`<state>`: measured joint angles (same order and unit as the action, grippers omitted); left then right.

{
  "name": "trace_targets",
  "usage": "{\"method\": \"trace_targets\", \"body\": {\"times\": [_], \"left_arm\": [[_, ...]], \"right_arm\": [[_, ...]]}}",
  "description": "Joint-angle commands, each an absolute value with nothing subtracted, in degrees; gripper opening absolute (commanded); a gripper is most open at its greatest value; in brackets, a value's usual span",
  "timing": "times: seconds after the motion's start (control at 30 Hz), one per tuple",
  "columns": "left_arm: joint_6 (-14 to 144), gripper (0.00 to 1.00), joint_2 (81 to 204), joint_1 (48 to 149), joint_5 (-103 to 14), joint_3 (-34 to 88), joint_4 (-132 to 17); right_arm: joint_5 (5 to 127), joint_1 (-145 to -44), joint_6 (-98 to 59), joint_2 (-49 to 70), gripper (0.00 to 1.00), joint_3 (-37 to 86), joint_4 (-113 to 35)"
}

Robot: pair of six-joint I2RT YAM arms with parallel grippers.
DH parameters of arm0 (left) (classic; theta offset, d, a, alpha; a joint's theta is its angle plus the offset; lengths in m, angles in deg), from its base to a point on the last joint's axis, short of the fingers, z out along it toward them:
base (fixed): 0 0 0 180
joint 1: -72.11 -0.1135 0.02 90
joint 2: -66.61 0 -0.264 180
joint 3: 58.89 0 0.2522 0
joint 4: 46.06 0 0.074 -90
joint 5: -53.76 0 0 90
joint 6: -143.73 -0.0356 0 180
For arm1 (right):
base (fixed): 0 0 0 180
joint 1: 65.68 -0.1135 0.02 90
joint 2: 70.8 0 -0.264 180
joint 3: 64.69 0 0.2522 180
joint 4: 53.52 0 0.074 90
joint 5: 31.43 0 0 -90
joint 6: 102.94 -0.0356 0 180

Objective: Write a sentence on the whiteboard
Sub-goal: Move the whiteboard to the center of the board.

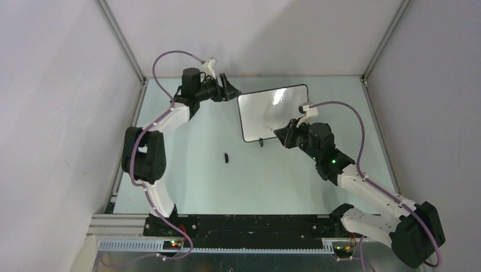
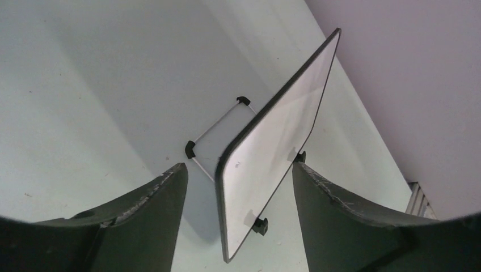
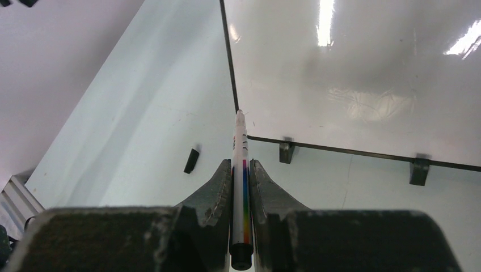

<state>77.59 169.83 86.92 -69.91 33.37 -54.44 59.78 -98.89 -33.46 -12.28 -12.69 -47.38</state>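
Right, the whiteboard (image 1: 275, 113) stands tilted on its feet at the far middle of the bench (image 1: 198, 187), its glossy face towards the right gripper (image 1: 282, 133). Those jaws are clamped on a marker (image 3: 241, 153) with a rainbow stripe and print too small to read, its tip by the board's lower left corner. The left gripper (image 1: 230, 88) straddles the board's left edge, jaws apart and not touching. A black piece (image 1: 226, 157) lies on the bench nearby.

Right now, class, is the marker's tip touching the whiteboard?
Cannot tell. In the right wrist view the marker tip overlaps the whiteboard frame, but no view shows contact or a gap plainly.
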Motion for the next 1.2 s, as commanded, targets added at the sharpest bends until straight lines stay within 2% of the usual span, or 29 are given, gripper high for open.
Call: {"method": "trace_targets", "body": {"times": [0.0, 0.3, 0.57, 0.73, 0.87, 0.97, 1.17], "left_arm": [[84.41, 0.71, 172.22, 83.46, -76.49, 32.17, -43.84], [90.40, 0.70, 175.72, 83.54, -80.93, 31.65, -36.13], [90.00, 0.60, 177.52, 85.63, -82.33, 33.23, -37.75], [87.41, 0.59, 177.68, 85.73, -80.95, 33.91, -41.12], [87.45, 0.53, 178.51, 85.74, -81.10, 34.92, -42.13], [87.58, 0.44, 179.34, 85.76, -83.03, 35.77, -42.55], [85.36, 0.39, 178.98, 85.74, -81.53, 36.75, -46.72]], "right_arm": [[57.69, -100.68, -30.80, -11.54, 0.00, -13.22, -51.35], [55.80, -101.12, -30.83, -10.45, 0.00, -13.27, -51.28], [55.62, -101.25, -31.17, -9.57, 0.00, -13.40, -51.79], [55.27, -101.23, -31.12, -9.83, 0.00, -13.40, -51.49], [54.92, -101.17, -31.08, -9.84, 0.00, -13.40, -51.28], [54.85, -101.13, -31.06, -9.58, 0.00, -13.40, -51.38], [54.68, -101.11, -31.04, -9.53, 0.00, -13.40, -51.28]]}}
